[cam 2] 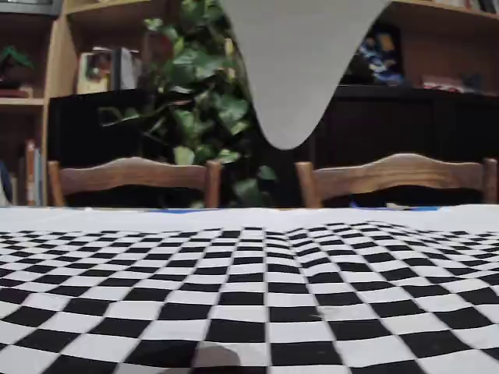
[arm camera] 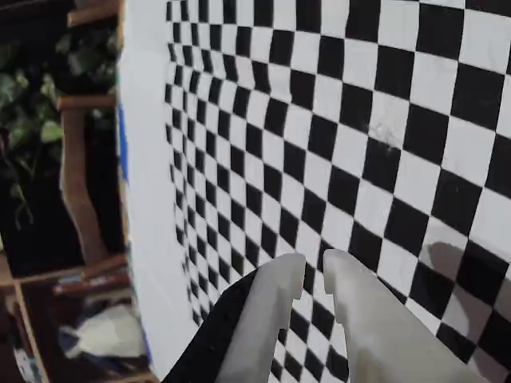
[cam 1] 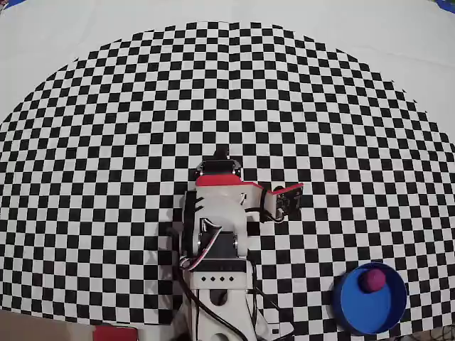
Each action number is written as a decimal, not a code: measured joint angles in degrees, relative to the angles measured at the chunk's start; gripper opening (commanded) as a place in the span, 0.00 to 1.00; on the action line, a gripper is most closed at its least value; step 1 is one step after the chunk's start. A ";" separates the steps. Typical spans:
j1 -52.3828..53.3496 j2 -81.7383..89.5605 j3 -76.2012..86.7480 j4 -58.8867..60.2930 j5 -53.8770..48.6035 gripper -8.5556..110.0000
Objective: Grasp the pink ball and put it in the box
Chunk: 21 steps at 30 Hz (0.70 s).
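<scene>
My gripper (arm camera: 313, 270) sits folded back at lower centre of the overhead view, its fingers nearly together with only a slim gap and nothing between them, since the pink ball (cam 1: 371, 279) already rests inside the box (cam 1: 352, 311) at lower right, so I judge the job done.

From the wrist view, the pale grey two-finger gripper (arm camera: 313, 267) rises from the bottom edge, its blunt fingertips (arm camera: 279, 275) standing close together with only a narrow slit between them and nothing held there. Beneath them spreads the black-and-white checkered mat (arm camera: 383, 136), tilted across the picture, with a soft shadow near its lower right. A plain white strip of tabletop (arm camera: 148, 199) borders the mat on the left. Beyond that edge stand brown wooden shelves (arm camera: 76, 199) and green leafy plants (arm camera: 28, 104) in dim light.
</scene>
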 measured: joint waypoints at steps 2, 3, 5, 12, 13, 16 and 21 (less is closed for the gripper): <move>0.44 0.00 0.00 1.58 0.26 0.07; -0.09 0.00 0.00 2.37 0.26 0.07; -0.62 0.00 0.00 4.31 0.62 0.07; -0.79 0.88 0.00 9.84 1.23 0.07; -0.53 0.88 0.00 10.28 1.41 0.07; -0.62 0.88 0.00 10.81 1.85 0.07; -0.62 0.97 0.00 10.90 1.85 0.07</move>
